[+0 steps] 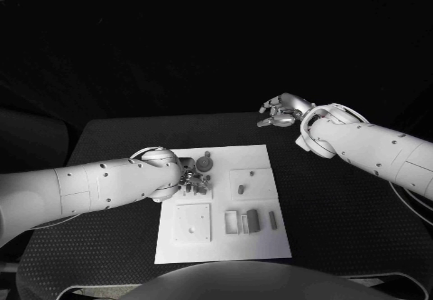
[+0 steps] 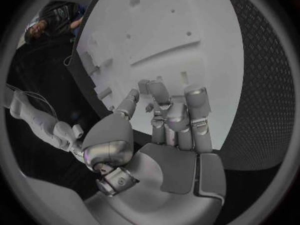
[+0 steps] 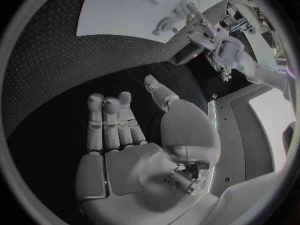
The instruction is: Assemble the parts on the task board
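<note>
The white task board [image 1: 257,240] lies in the middle of the black table. On it are a round part [image 1: 206,164], a small peg [image 1: 241,188], a square plate [image 1: 193,222] and a few upright pieces [image 1: 253,219]. My left hand [image 1: 193,179] hovers over the board's left side, near the round part. In the left wrist view its fingers [image 2: 187,110] stretch out over the board [image 2: 175,30], and I see a small dark block between the thumb and index fingertips. My right hand [image 1: 281,111] is raised beyond the board's far right corner. Its fingers [image 3: 119,125] are close together and empty.
Black table [image 1: 343,212] surrounds the board on all sides, with bare room to the right. The right wrist view shows the board [image 3: 125,10] and my left hand [image 3: 212,40] across the table.
</note>
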`<control>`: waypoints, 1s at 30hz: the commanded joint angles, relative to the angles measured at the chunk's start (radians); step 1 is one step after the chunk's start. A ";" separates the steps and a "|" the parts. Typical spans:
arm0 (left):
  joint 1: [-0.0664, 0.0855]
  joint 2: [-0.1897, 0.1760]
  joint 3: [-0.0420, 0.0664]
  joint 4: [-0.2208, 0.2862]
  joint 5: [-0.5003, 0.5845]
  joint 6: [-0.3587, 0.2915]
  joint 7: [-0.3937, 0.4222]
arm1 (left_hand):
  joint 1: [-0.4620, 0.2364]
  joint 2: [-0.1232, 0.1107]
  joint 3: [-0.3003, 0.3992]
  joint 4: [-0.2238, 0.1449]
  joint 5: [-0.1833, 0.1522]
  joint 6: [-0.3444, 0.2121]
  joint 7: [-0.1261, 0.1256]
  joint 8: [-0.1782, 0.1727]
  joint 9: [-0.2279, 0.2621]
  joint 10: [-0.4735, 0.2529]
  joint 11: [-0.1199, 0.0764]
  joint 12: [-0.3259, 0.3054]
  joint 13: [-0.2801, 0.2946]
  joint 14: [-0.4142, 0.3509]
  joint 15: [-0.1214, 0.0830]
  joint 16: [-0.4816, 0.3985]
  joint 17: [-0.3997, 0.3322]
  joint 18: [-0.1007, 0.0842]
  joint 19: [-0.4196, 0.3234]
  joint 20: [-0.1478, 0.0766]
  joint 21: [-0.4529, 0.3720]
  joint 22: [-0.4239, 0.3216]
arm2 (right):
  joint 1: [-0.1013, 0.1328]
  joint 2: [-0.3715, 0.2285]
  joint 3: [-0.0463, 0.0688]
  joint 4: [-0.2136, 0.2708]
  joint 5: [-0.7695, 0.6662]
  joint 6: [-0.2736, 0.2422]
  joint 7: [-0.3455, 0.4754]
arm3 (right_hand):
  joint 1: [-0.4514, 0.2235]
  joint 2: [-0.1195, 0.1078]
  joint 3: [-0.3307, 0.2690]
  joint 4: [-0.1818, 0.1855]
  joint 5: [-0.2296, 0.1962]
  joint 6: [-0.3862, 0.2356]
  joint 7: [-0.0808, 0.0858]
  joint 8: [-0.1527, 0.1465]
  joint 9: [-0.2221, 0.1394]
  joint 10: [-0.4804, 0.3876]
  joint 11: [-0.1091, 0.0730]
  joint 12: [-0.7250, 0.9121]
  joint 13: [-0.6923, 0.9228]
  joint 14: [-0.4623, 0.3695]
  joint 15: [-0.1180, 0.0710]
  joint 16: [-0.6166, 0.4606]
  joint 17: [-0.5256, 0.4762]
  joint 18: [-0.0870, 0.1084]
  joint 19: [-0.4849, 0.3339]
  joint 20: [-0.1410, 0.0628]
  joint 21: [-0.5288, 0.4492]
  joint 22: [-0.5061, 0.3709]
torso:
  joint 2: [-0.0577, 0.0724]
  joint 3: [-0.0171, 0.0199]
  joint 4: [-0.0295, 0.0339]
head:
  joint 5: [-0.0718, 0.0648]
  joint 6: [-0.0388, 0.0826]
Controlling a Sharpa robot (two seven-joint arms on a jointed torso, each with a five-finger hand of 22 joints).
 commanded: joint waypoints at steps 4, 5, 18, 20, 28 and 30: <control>0.000 0.002 0.000 0.005 -0.028 -0.018 0.037 | 0.018 -0.040 -0.015 0.004 -0.011 0.006 0.001 -0.007 -0.002 0.006 0.000 -0.006 0.000 0.002 -0.004 0.000 0.001 0.043 0.002 0.006 0.001 0.013 | 0.000 -0.002 0.000 0.004 -0.008 -0.003 0.007 | -0.002 0.008 -0.006 0.001 0.002 -0.013 0.022 0.004 -0.001 -0.005 0.001 0.006 -0.001 -0.001 -0.008 0.000 -0.002 0.046 -0.002 -0.003 -0.006 -0.001 | 0.000 -0.0013 0.0017 | -0.003 0.000; 0.000 0.002 0.000 0.005 -0.028 -0.017 0.037 | 0.012 -0.045 -0.017 0.007 -0.012 0.005 0.002 -0.008 -0.003 0.005 0.001 -0.006 0.000 0.002 -0.004 -0.001 0.000 0.043 0.001 0.006 -0.001 0.012 | 0.000 -0.001 0.000 0.005 -0.008 -0.002 0.008 | -0.002 0.008 -0.006 0.001 0.002 -0.013 0.022 0.004 -0.001 -0.005 0.001 0.006 -0.001 -0.001 -0.008 0.000 -0.002 0.046 -0.002 -0.003 -0.006 -0.001 | 0.000 -0.0014 0.0019 | -0.004 0.000; -0.001 0.016 0.000 -0.004 -0.111 -0.014 0.041 | 0.001 -0.054 -0.017 0.010 -0.014 0.006 0.001 -0.007 -0.001 0.006 0.000 -0.006 0.000 0.002 -0.004 -0.002 0.001 0.044 0.003 0.005 -0.004 0.010 | 0.000 0.000 0.000 0.005 -0.008 0.005 0.006 | -0.001 0.009 -0.006 0.001 0.002 -0.013 0.022 0.004 -0.002 -0.005 0.001 0.006 -0.002 0.000 -0.008 0.001 -0.002 0.046 -0.002 -0.004 -0.006 -0.001 | 0.001 -0.0022 -0.0002 | -0.004 0.000; -0.001 0.018 0.000 -0.005 -0.117 -0.014 0.041 | 0.000 -0.055 -0.016 0.009 -0.014 0.007 0.001 -0.006 0.000 0.007 0.000 -0.006 0.001 0.003 -0.004 -0.001 0.001 0.044 0.004 0.004 -0.004 0.010 | 0.000 0.000 0.000 0.005 -0.008 0.005 0.006 | -0.001 0.009 -0.006 0.001 0.002 -0.013 0.022 0.004 -0.002 -0.005 0.001 0.007 -0.002 0.000 -0.008 0.001 -0.002 0.046 -0.002 -0.004 -0.006 -0.001 | 0.001 -0.0020 -0.0002 | -0.005 0.000; -0.002 0.019 0.000 -0.008 -0.121 0.001 0.043 | 0.005 -0.052 -0.012 0.006 -0.014 0.009 0.000 -0.005 0.001 0.009 -0.001 -0.004 0.001 0.004 -0.005 0.002 0.003 0.045 0.007 0.004 -0.003 0.010 | 0.000 0.002 0.000 0.005 -0.008 0.006 0.007 | -0.002 0.009 -0.006 0.001 0.002 -0.013 0.022 0.004 -0.002 -0.005 0.001 0.007 -0.002 0.000 -0.008 0.001 -0.002 0.046 -0.002 -0.004 -0.006 -0.001 | 0.000 -0.0006 0.0005 | -0.007 0.000; -0.002 0.019 0.000 -0.008 -0.121 0.005 0.046 | 0.012 -0.050 -0.009 0.002 -0.014 0.008 0.000 -0.004 0.002 0.009 -0.001 -0.004 0.002 0.004 -0.005 0.003 0.004 0.045 0.007 0.004 -0.002 0.011 | 0.000 0.003 0.000 0.004 -0.008 0.006 0.007 | -0.002 0.009 -0.006 0.001 0.002 -0.013 0.022 0.004 -0.002 -0.005 0.001 0.007 -0.002 0.000 -0.008 0.001 -0.002 0.046 -0.001 -0.004 -0.006 -0.001 | 0.000 -0.0003 0.0006 | -0.008 0.000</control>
